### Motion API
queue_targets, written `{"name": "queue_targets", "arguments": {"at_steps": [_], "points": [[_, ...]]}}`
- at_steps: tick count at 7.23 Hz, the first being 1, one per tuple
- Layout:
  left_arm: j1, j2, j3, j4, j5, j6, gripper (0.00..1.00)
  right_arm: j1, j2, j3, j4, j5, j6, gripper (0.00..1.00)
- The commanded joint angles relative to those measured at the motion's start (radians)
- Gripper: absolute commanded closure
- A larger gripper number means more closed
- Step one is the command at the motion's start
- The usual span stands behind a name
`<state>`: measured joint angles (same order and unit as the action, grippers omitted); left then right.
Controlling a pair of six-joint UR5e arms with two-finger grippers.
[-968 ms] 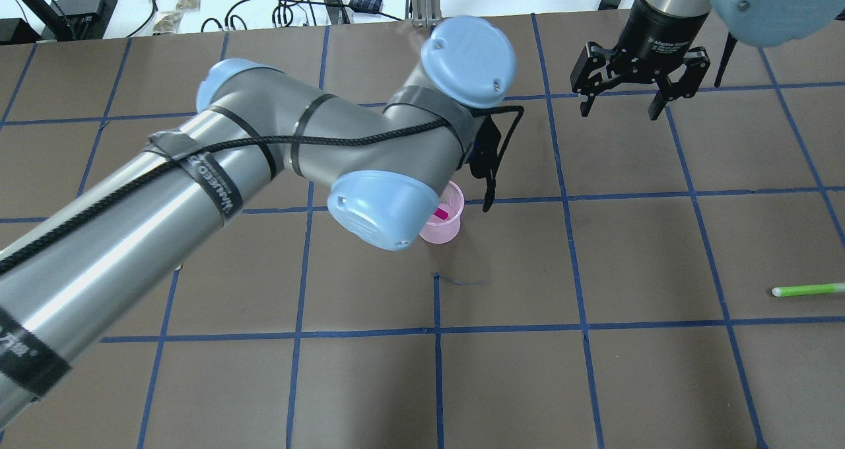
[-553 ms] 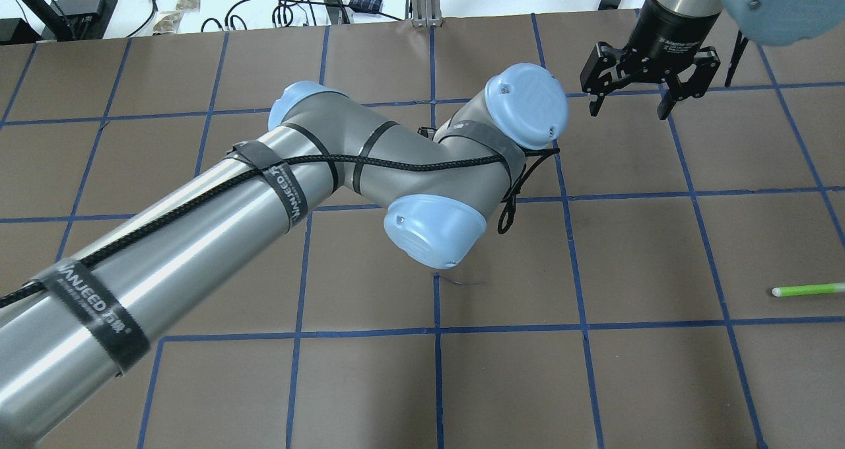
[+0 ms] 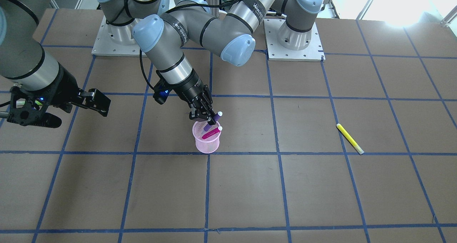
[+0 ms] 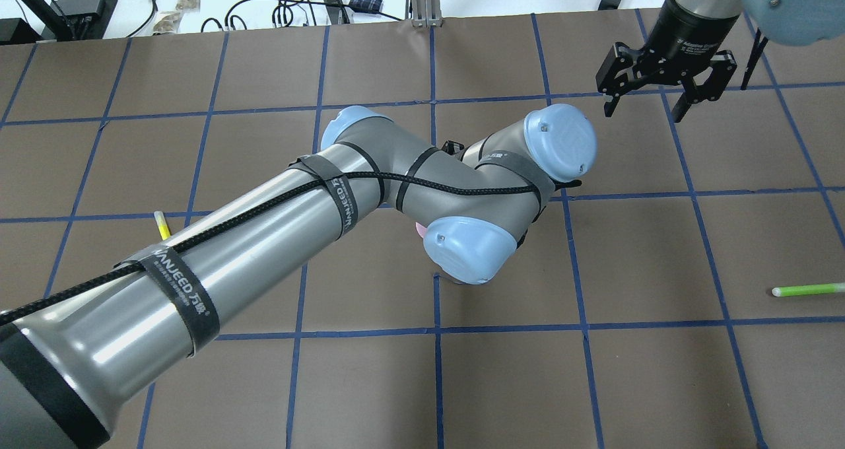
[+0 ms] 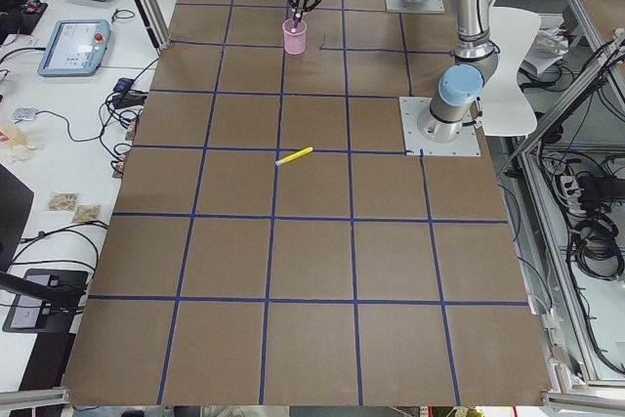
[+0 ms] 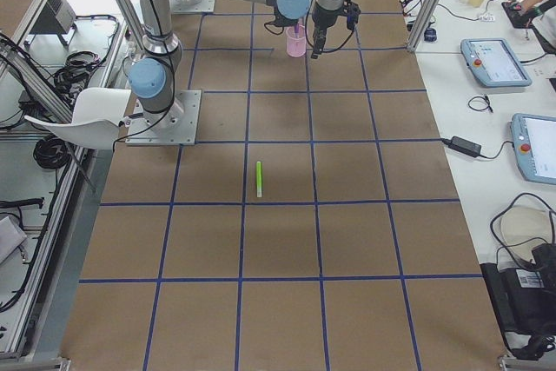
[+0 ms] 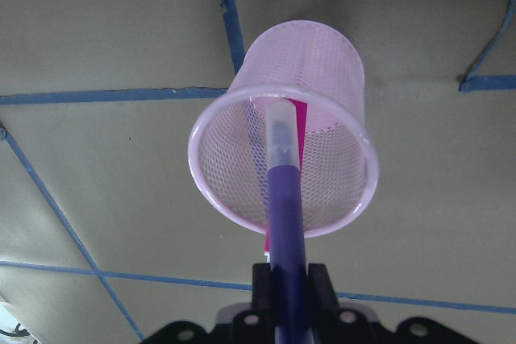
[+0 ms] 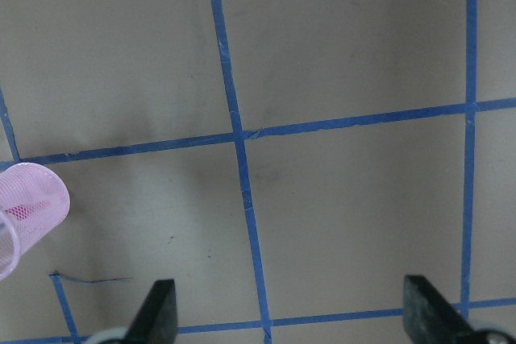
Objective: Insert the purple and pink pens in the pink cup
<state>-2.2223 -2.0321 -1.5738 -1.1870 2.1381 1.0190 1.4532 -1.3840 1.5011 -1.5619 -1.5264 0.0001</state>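
The pink mesh cup [image 3: 206,143] stands upright near the table's middle; it also shows in the left wrist view [image 7: 211,192] and at the right wrist view's left edge [image 8: 32,199]. The pink pen [image 3: 211,133] leans inside it. My left gripper [image 3: 204,117] is shut on the purple pen [image 3: 212,122] just above the cup. In the left wrist view the purple pen [image 7: 284,207] points down into the cup's mouth beside the pink pen [image 7: 296,122]. My right gripper [image 4: 643,114] is open and empty at the far right. My left arm hides the cup in the overhead view.
A yellow highlighter [image 3: 350,138] lies on the table on my left side, partly showing in the overhead view [image 4: 160,224]. A green pen [image 4: 809,290] lies near the right edge. Cables and boxes sit beyond the table's far edge [image 4: 297,6].
My left arm has swung right and forward over the cup, hiding it in the overhead view. My right gripper has drifted slightly right, still open.
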Motion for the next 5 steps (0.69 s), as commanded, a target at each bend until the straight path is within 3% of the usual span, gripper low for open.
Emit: {"name": "queue_targets", "arguments": {"at_steps": [1,5], "points": [[0.001,0.009,0.000,0.042,0.008,0.024,0.03,-0.001,0.000,0.008,-0.001,0.000,-0.002,0.00],[0.110,0.169,0.006,0.067,-0.009,0.016,0.00,-0.001,0.003,0.010,-0.001,0.002,-0.002,0.00]]}}
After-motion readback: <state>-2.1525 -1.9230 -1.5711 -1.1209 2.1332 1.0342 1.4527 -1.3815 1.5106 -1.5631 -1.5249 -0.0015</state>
